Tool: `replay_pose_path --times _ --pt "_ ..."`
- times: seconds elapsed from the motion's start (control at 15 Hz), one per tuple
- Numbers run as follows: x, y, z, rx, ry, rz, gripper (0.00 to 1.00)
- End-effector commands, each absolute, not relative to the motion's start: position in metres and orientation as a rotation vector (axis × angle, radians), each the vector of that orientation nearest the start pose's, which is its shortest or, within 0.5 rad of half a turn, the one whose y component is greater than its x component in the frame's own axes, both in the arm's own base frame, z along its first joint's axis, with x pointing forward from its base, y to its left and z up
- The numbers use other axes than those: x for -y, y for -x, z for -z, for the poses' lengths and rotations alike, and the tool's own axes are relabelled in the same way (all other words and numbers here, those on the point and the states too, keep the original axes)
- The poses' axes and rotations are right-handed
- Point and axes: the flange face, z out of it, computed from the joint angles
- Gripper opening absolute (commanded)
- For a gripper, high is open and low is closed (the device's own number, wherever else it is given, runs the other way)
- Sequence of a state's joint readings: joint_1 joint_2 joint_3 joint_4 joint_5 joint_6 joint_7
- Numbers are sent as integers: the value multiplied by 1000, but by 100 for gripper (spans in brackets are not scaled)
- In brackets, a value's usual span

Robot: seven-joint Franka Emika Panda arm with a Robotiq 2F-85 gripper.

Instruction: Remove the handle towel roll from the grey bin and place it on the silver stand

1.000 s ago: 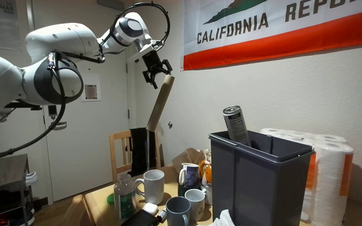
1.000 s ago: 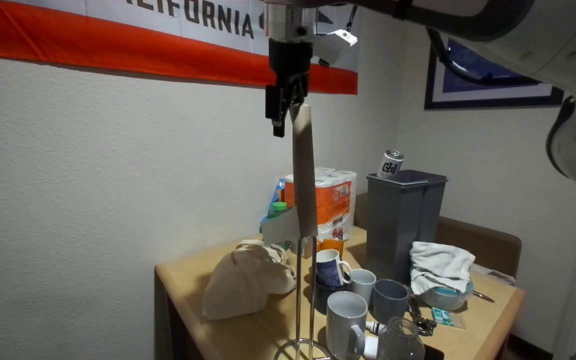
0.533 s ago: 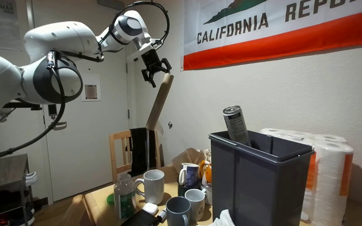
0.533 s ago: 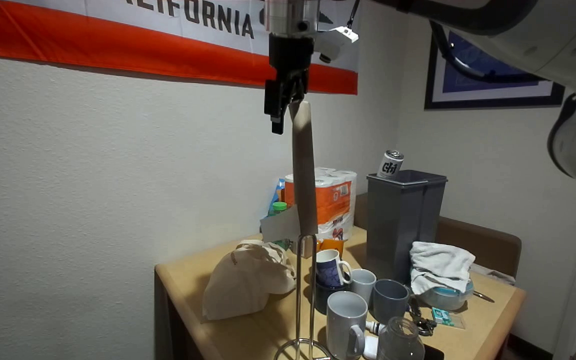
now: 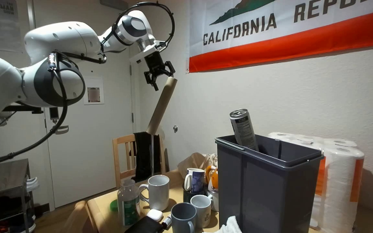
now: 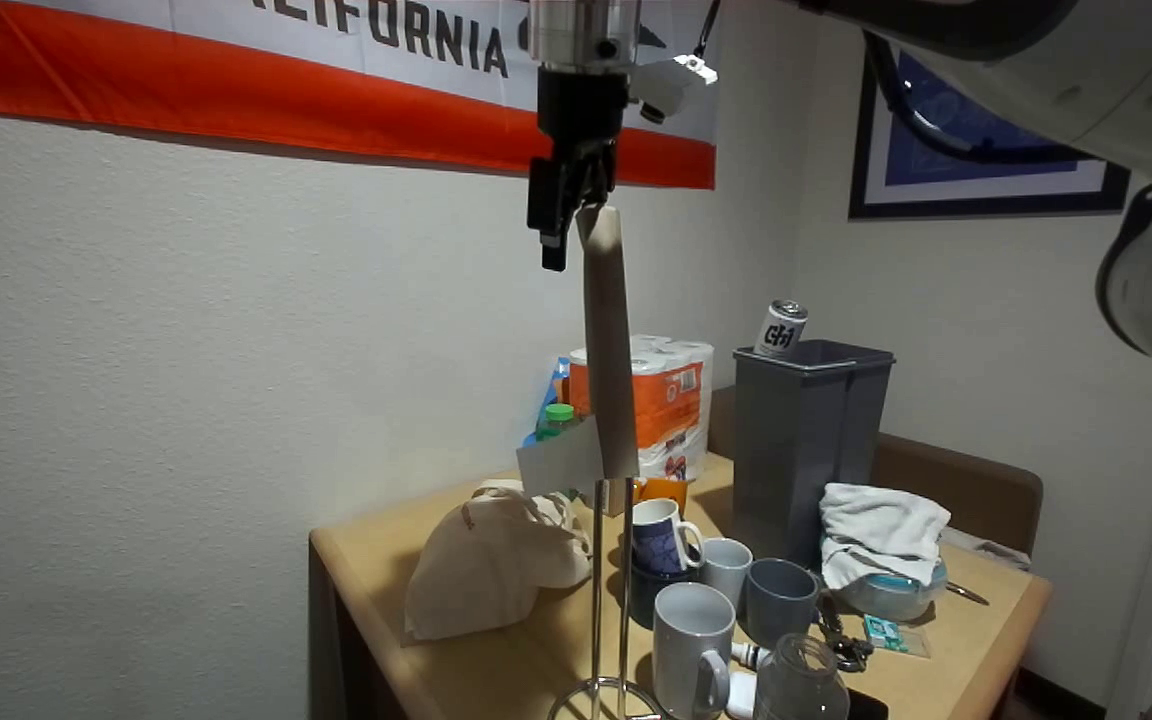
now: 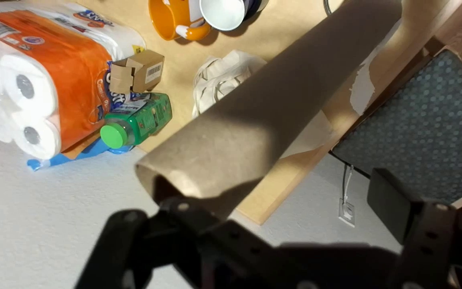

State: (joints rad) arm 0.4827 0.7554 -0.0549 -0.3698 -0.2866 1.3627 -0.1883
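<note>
Pale wall [image 6: 236, 350] stands behind a busy table [image 6: 376, 560]. Left of the grey bin [image 5: 270, 191], the brown tube [image 6: 608, 340] leans at the top of the silver stand [image 6: 596, 600]; I can't tell if the stand's tip is inside it. The claw [image 5: 164, 82] is spread wide and grips nothing, but one finger [image 7: 193, 222] is at the tube's top end, maybe poking in. If that finger hooks or bumps it, the tilted tube could fall on the mugs [image 6: 681, 650].
</note>
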Motion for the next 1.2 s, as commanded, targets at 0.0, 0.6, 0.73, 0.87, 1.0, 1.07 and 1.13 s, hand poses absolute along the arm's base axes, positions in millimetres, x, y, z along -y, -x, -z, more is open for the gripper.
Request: replay_pose_path --times 0.0,0.6,0.73,0.87,1.0,1.07,1.13 --pt "-278 -627 -677 898 3258 417 100" --pt "-303 -608 -684 959 3256 422 100" --pt "-307 -605 -685 968 3254 422 100" --pt "-308 -605 -685 969 3252 423 100" --pt "-308 -605 -684 971 3244 420 100" --pt "-308 -604 -684 976 3235 408 100" --pt "-309 -601 -683 985 3222 375 100"
